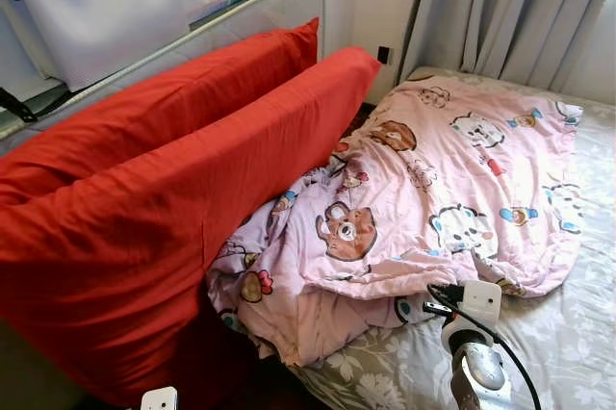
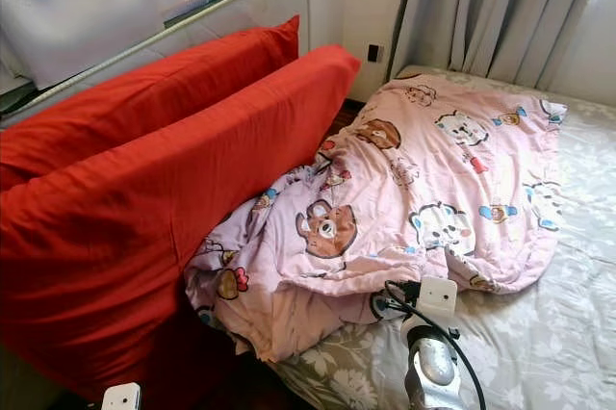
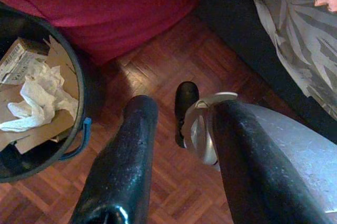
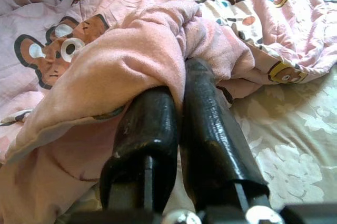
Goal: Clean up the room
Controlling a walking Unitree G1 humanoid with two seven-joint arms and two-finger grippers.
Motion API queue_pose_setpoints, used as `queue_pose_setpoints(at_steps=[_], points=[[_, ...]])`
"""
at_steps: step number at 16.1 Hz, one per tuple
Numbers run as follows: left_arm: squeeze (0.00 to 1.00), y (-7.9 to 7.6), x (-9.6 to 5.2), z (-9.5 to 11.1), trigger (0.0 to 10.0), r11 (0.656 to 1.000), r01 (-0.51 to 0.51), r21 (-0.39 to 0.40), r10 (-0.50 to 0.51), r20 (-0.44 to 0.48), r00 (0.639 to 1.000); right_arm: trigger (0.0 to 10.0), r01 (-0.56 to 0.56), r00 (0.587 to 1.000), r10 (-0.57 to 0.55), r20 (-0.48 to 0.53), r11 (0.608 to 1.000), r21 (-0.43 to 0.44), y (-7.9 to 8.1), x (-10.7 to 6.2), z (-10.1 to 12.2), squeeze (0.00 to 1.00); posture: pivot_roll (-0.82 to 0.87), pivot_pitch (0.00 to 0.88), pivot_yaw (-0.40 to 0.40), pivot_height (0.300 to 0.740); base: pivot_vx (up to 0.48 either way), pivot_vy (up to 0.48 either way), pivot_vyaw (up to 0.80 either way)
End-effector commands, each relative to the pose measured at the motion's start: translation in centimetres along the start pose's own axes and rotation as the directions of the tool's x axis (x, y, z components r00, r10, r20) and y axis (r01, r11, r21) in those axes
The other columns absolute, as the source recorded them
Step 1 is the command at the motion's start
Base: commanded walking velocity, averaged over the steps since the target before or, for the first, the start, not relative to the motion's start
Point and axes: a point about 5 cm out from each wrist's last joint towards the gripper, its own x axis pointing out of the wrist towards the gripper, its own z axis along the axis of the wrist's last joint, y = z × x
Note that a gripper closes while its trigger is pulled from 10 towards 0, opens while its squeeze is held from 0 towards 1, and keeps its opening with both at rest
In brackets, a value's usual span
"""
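Observation:
A pink cartoon-print blanket (image 1: pixel 452 189) lies crumpled across the bed, bunched up against two big red pillows (image 1: pixel 192 198). My right gripper (image 4: pixel 176 82) is at the blanket's near edge. Its black fingers (image 4: pixel 210 129) are shut on a fold of the pink cloth, which drapes over their tips. In the left eye view my right arm (image 1: pixel 472 333) reaches in from the lower right, and its tips are hidden under the fold. My left gripper (image 3: pixel 181 108) hangs open over the wooden floor beside the bed, holding nothing.
The bed sheet (image 1: pixel 558 333) is grey with a floral print. Behind the pillows are a metal headboard rail (image 1: pixel 241 6) and a white bag (image 1: pixel 106 15). Curtains (image 1: pixel 520 15) hang at the far side. A dark bin (image 3: pixel 79 77) with paper waste stands on the floor by the left gripper.

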Motion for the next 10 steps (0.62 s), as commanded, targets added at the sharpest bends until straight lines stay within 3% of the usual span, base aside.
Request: queue_pose_setpoints(at_steps=[1, 7, 10], points=[[0.00, 0.34, -0.17, -0.56, 10.0, 1.000, -0.012, 0.012, 0.012, -0.023, 1.000, 10.0, 0.001, 0.999, -0.001, 0.032, 1.000, -0.002, 0.04, 0.25, 0.67, 0.00, 0.02, 0.000, 0.005, 0.740, -0.270, 0.000, 0.00], [0.00, 0.36, -0.18, -0.59, 10.0, 1.000, -0.010, 0.021, 0.011, -0.027, 1.000, 10.0, 0.022, 0.999, -0.022, 0.038, 1.000, -0.013, -0.15, 0.24, 0.74, 0.00, 0.02, 0.008, 0.006, 0.740, -0.093, 0.000, 0.00], [0.00, 0.38, -0.18, -0.57, 10.0, 1.000, -0.011, 0.028, 0.011, -0.027, 1.000, 10.0, 0.019, 0.999, -0.018, 0.035, 1.000, -0.012, 0.02, 0.18, 0.61, 0.00, 0.03, 0.010, 0.006, 0.740, -0.298, 0.000, 0.00]])
